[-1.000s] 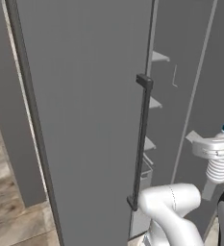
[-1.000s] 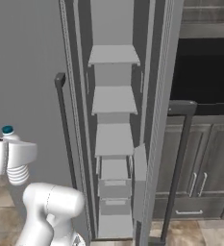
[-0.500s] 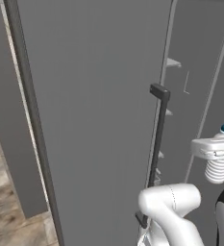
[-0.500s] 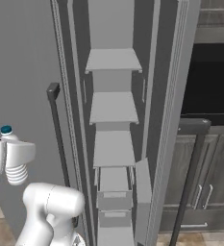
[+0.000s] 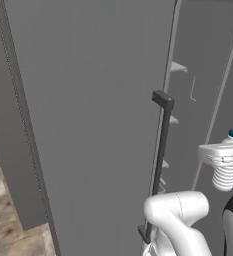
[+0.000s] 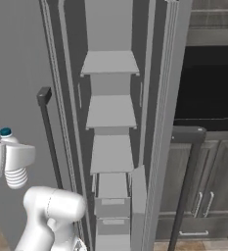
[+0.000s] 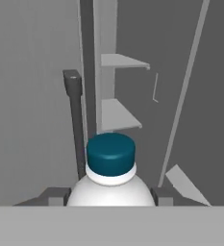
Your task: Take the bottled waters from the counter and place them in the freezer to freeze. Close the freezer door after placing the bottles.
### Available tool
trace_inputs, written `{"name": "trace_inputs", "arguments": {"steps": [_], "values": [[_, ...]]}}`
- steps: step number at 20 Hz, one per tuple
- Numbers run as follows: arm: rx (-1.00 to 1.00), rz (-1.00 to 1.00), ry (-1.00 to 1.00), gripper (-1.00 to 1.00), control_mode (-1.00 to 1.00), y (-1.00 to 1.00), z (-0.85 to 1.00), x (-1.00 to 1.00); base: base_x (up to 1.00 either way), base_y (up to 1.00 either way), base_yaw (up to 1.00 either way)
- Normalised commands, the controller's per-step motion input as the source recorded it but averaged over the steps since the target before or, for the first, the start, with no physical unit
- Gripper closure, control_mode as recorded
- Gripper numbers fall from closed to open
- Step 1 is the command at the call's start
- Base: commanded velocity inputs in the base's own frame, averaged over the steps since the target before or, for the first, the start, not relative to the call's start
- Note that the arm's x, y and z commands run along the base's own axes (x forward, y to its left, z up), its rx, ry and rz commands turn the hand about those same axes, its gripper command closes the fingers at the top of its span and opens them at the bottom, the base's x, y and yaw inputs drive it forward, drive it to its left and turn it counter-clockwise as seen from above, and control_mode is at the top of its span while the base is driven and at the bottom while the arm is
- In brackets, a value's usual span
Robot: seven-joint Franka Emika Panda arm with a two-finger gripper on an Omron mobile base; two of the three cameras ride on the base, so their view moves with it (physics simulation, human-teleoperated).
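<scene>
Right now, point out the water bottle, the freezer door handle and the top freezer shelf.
water bottle [image 7: 110, 153], hand view, teal cap
freezer door handle [image 5: 159, 165], left base view, mid-bar
top freezer shelf [image 6: 109, 62], right base view, top surface

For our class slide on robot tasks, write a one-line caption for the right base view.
Gripper holds a teal-capped water bottle beside the open freezer and its grey shelves.

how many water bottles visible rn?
1. The bottle is gripped in the tool, held upright in front of the open freezer. A second may be out of frame.
</scene>
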Motion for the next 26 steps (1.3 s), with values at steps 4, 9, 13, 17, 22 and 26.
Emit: {"name": "trace_inputs", "arguments": {"steps": [4,9,13,17,22,26], "values": [[0.0,0.0,0.0,1.0,1.0,0.0,0.0,0.0,0.05,-0.41,0.0],[0.0,0.0,0.0,1.0,1.0,0.0,0.0,0.0,0.25,-0.35,0.06],[0.0,0.0,0.0,1.0,1.0,0.0,0.0,0.0,0.29,-0.26,0.09],[0.0,0.0,0.0,1.0,1.0,0.0,0.0,0.0,0.26,-0.17,0.08],[0.0,0.0,0.0,1.0,1.0,0.0,0.0,0.0,0.24,-0.23,0.06],[0.0,0.0,0.0,1.0,1.0,0.0,0.0,0.0,0.28,-0.13,0.05]]}}
